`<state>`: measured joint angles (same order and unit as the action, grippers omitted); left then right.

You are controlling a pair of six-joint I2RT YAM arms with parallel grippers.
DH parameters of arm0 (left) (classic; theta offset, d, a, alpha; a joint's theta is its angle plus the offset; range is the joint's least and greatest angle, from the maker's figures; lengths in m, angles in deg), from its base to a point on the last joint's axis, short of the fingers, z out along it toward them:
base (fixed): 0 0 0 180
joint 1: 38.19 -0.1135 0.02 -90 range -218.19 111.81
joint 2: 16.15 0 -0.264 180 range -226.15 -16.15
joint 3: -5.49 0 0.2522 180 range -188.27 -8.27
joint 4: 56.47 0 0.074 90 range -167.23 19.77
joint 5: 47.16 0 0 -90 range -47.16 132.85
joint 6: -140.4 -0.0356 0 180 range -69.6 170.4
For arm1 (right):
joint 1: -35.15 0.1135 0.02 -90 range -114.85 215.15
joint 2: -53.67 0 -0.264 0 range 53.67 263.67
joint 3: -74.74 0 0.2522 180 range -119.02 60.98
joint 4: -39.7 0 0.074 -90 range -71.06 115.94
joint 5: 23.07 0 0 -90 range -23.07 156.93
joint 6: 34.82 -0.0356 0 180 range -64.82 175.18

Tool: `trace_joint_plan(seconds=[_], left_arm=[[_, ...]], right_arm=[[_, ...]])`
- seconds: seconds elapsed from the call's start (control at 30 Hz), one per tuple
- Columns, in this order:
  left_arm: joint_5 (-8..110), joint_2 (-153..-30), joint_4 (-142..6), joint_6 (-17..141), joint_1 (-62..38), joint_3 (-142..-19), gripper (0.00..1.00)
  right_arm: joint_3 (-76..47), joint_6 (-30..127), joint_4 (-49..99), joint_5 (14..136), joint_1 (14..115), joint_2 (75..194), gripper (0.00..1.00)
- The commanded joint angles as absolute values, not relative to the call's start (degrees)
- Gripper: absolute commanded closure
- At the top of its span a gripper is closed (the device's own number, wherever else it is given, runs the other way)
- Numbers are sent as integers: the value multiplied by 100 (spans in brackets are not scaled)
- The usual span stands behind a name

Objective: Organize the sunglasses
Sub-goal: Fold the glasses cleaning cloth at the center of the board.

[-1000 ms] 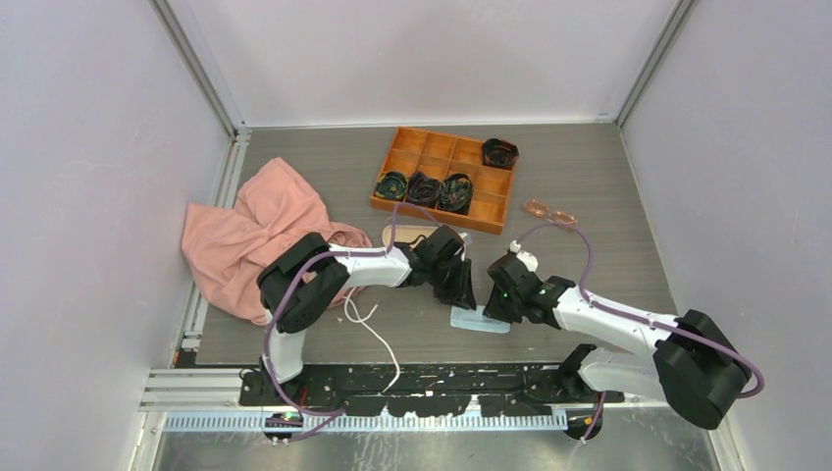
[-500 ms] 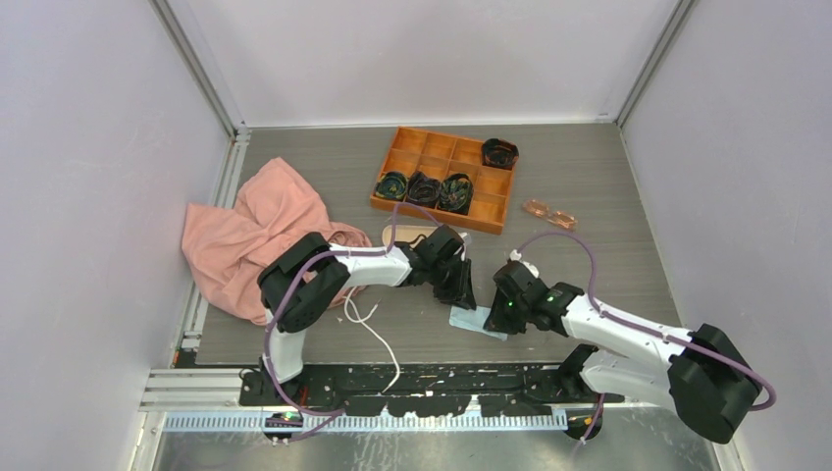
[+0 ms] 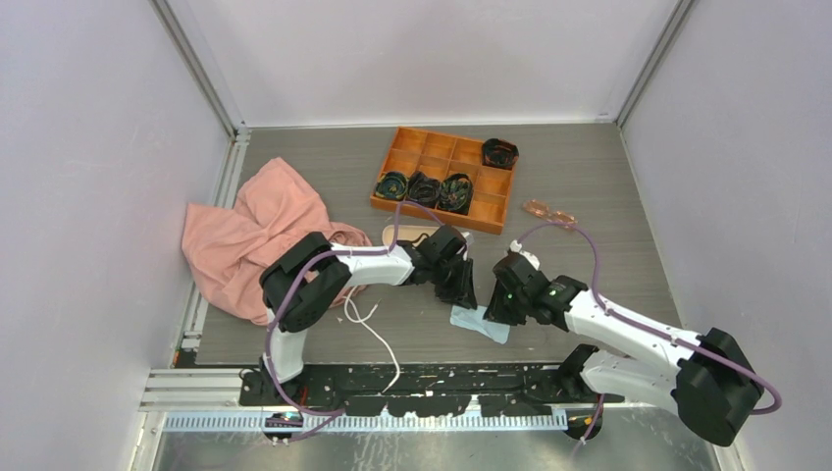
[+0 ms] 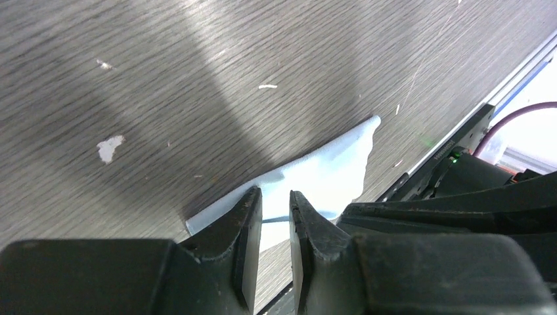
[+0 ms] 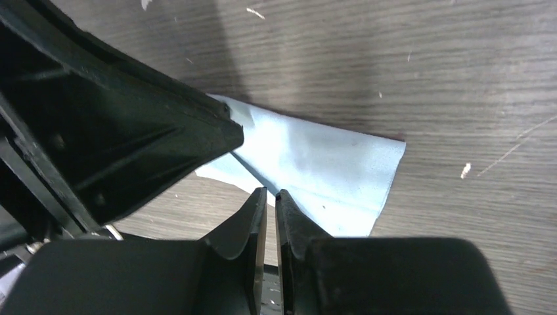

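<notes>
The light blue cloth [image 3: 472,321] lies near the bench [image 3: 608,177] front edge. The left fingers [image 4: 244,249] and right fingers [image 5: 253,230], the left slightly open and the right nearly pressed together, pinch its edges. The sunglasses [image 3: 549,212] lie toward the right edge, beside the orange tray [image 3: 408,157].

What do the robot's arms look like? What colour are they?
Both the left arm and the right arm are white tubes with chunky black joints. A thin purple cable loops along each. The left gripper and right gripper are black, each with two wedge-shaped fingers. A tiny green light glows near the right wrist.
</notes>
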<state>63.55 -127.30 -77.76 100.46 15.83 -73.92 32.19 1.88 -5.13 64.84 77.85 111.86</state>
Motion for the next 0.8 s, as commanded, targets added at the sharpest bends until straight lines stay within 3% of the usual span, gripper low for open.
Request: trace_joint_plan(seconds=[0.0,0.23,0.77], left_arm=[[6082,-12269,-8158,9833,1560,-7514,76],[5912,-11798,-8409,9780,1560,-7466,75],[5871,-12496,-9099,9391,1455,-7708,76]], right_arm=[[2999,-40,-98,6179,7826,11377,84],[3110,-78,369,6352,7822,11810,84],[2955,15,1038,6566,7822,12649,83]])
